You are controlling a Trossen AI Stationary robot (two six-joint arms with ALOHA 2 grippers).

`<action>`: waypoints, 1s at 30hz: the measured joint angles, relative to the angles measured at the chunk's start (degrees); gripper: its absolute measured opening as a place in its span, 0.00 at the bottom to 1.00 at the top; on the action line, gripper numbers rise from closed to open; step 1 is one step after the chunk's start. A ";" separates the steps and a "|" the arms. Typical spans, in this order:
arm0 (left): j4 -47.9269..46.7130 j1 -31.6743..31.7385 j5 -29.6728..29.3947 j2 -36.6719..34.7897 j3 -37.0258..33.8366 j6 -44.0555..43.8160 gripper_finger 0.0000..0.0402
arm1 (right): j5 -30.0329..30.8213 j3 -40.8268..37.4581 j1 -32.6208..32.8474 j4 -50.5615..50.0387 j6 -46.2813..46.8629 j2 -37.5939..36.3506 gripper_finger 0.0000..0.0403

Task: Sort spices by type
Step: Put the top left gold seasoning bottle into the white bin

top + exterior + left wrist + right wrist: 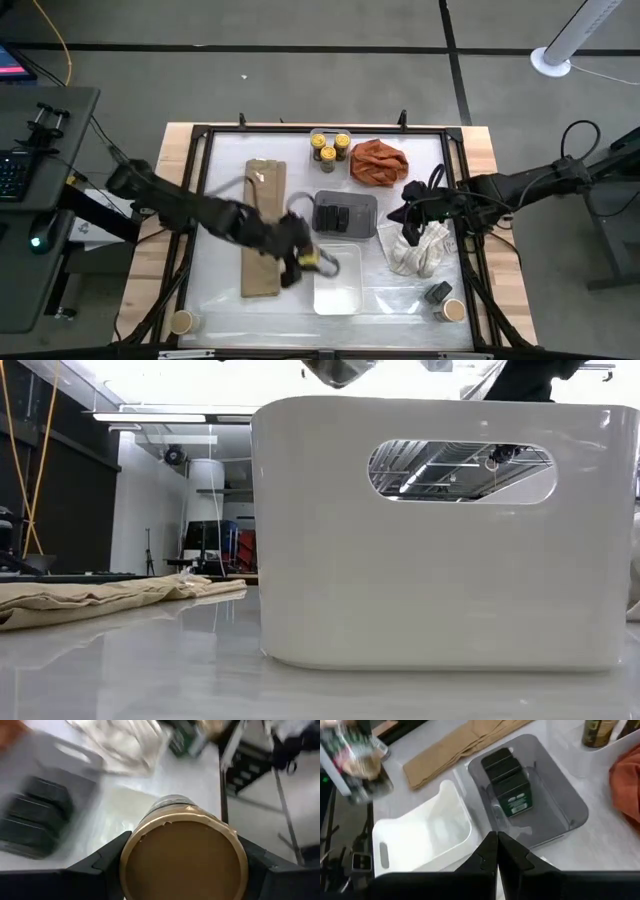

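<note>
Tan-topped tub [183, 855] clamped in left fingers [100, 865], axis toward camera, above white tray [337, 292], right fingers [512, 851] together

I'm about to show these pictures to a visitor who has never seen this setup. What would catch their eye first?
Probably the tan-topped tub gripped in the left gripper, carried just above the white tray at the table's near middle. Next, the grey tray at centre holding three dark tins, with the orange cloth behind it. The right gripper hangs shut just to the right of that tray.
</note>
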 joint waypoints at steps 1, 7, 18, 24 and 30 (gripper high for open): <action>-1.06 -0.96 0.07 2.26 1.86 -0.35 0.58 | 0.01 0.00 0.45 -0.23 -0.07 0.06 0.00; -9.85 -2.50 -1.23 12.87 12.78 5.04 0.58 | 0.54 0.01 1.59 -0.34 0.87 0.14 0.00; -22.22 2.34 0.21 23.34 19.12 18.06 0.58 | 3.06 0.00 1.53 -0.34 4.52 0.99 0.00; -22.84 3.28 0.95 24.32 19.14 23.43 0.63 | 3.06 0.00 1.53 -0.29 7.50 2.86 0.00; -20.85 3.48 1.22 24.31 19.14 27.37 0.75 | 3.03 0.00 1.53 0.59 7.76 5.44 0.00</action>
